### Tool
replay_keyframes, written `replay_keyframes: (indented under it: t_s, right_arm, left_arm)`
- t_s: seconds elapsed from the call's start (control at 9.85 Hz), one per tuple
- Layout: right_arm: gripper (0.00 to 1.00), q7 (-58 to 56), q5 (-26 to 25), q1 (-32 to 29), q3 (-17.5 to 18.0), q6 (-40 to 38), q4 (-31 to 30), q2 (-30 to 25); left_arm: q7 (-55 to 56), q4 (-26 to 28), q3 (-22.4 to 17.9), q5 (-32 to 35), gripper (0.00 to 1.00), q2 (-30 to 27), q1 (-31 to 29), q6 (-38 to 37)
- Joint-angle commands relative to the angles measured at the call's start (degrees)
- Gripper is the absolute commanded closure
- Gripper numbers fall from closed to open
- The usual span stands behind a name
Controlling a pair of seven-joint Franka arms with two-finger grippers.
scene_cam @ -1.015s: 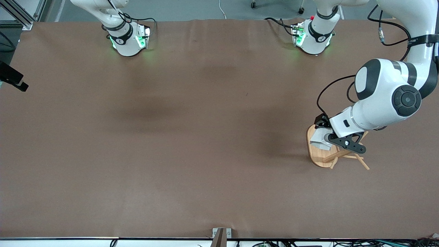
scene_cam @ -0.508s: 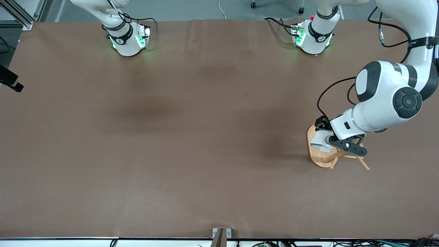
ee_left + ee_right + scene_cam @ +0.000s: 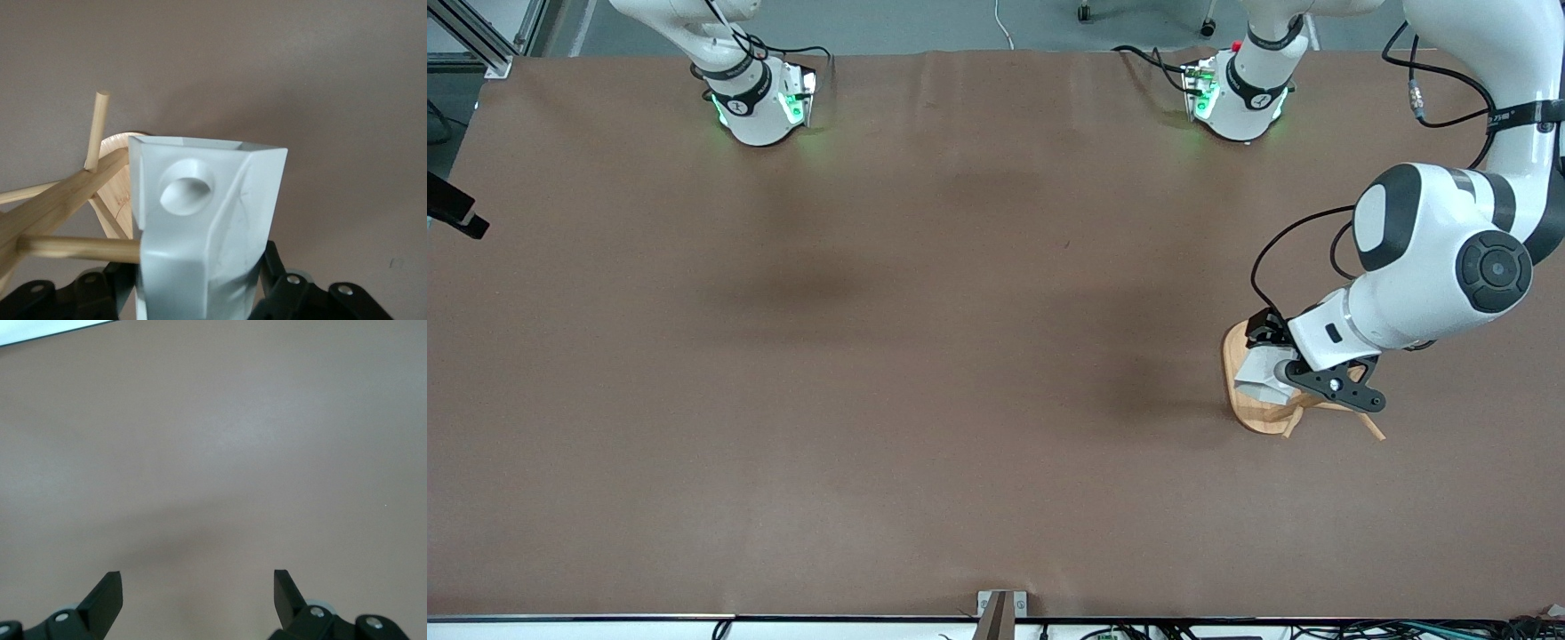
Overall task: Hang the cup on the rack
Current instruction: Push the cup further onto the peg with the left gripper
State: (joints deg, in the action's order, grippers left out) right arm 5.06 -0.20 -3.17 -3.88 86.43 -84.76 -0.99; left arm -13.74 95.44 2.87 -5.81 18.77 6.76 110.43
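Over the rack (image 3: pixel 1258 411), the left gripper (image 3: pixel 1276 373) held the cup (image 3: pixel 200 227) clamped, a peg (image 3: pixel 77 247) touching its side. Judged mid-hanging; next, the handle hole (image 3: pixel 187 189) needed threading onto a peg. White, faceted, matte. Away from the rack, the right gripper (image 3: pixel 197 588) waited, fingers apart.

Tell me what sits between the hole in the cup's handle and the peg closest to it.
The cup's own side wall. In the left wrist view the cup, held in the left end effector, has its hole unthreaded; the nearest peg of the rack meets the cup's side lower down.
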Motion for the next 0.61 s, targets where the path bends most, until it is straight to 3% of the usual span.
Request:
replay_keyframes:
  t_s: [0.0,0.51]
  right_arm:
    - [0.00,0.30,0.20,-0.08,0.01,-0.29,-0.67,-0.50]
    - [0.00,0.30,0.20,0.01,0.10,-0.21,-0.67,-0.59]
  left_arm:
    - [-0.59,-0.43,0.03,-0.87,0.99,2.23,-0.34,0.40]
    - [-0.68,-0.26,-1.90,-0.60,0.99,2.50,-0.43,1.10]
